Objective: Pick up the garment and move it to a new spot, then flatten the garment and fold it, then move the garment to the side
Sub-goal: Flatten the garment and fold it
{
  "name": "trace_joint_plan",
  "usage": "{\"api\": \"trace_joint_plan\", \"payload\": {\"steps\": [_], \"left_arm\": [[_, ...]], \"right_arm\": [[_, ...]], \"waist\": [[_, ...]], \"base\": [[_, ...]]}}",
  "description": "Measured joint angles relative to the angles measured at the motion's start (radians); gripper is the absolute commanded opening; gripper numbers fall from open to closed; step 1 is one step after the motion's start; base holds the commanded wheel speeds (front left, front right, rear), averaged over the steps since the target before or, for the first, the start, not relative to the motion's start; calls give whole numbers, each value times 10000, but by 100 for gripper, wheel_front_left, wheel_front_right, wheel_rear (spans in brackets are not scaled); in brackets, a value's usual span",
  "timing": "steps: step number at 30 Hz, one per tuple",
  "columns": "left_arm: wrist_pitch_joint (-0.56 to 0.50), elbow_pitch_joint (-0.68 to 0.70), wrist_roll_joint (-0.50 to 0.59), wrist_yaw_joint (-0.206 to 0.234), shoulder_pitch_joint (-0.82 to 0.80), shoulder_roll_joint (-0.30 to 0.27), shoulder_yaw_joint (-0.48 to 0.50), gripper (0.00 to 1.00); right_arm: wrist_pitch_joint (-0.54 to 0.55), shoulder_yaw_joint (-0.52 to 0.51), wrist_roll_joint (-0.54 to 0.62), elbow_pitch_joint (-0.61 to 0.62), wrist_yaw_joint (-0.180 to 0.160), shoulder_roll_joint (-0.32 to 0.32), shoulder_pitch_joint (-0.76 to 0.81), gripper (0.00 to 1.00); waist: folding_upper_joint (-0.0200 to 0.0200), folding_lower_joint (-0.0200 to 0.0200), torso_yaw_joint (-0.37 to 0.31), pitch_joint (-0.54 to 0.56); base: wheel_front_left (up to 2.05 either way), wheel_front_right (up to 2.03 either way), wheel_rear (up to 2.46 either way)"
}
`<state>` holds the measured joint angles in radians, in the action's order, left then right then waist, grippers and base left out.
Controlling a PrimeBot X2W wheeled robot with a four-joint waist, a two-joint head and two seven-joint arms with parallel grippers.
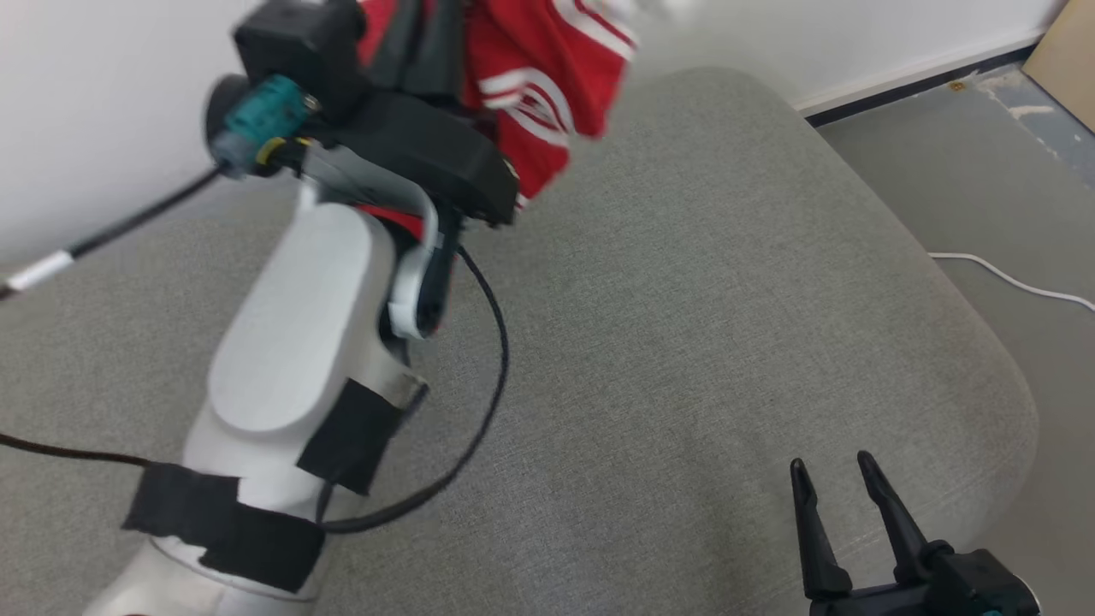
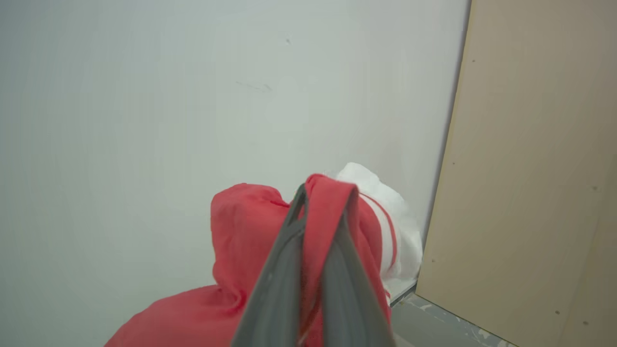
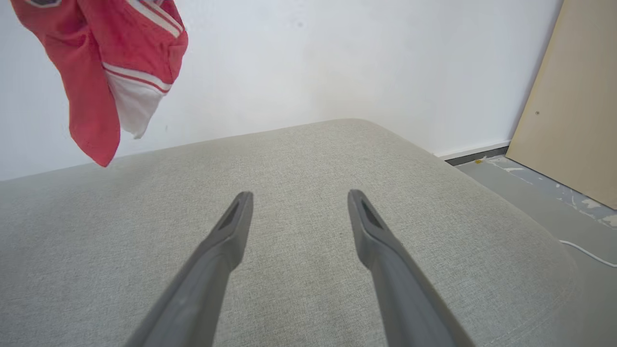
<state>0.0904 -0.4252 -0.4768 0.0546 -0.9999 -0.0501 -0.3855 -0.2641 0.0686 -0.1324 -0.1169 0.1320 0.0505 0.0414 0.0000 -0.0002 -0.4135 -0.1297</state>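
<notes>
Now my raised left gripper (image 2: 327, 193) pinches the red garment (image 2: 241, 231) aloft; my right gripper (image 1: 830, 469) hovers low, spread wide, empty.

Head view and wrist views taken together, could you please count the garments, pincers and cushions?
garment: 1
pincers: 2 (left pincer, right pincer)
cushion: 1
Total: 4

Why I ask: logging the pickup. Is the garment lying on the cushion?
No: the garment hangs from the left gripper, up above the grey cushion.
</notes>
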Motion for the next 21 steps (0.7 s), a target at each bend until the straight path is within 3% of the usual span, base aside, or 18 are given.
{"api": "trace_joint_plan", "payload": {"steps": [4,8,20,21], "left_arm": [[430,-464,-924,301,536,25,-963,0],[842,-1340,-1486,558,1293,19,-1187,0],[1647,-3421,-2343,1039,3036,-564,437,0],[1655,-3532,-2431,1043,3151,-560,564,13]], "right_arm": [[0,-155,-159,96,-2,4,-19,100],[0,-102,-282,128,0,2,-109,100],[0,-113,-259,119,-2,-2,-231,100],[0,-94,-259,113,0,-2,-237,100]], "waist": [[0,1,147,-112],[1,2,502,-259],[0,1,1716,-447],[0,2,1791,-434]], "base": [[0,0,0],[0,0,0],[0,0,0],[0,0,0]]}}
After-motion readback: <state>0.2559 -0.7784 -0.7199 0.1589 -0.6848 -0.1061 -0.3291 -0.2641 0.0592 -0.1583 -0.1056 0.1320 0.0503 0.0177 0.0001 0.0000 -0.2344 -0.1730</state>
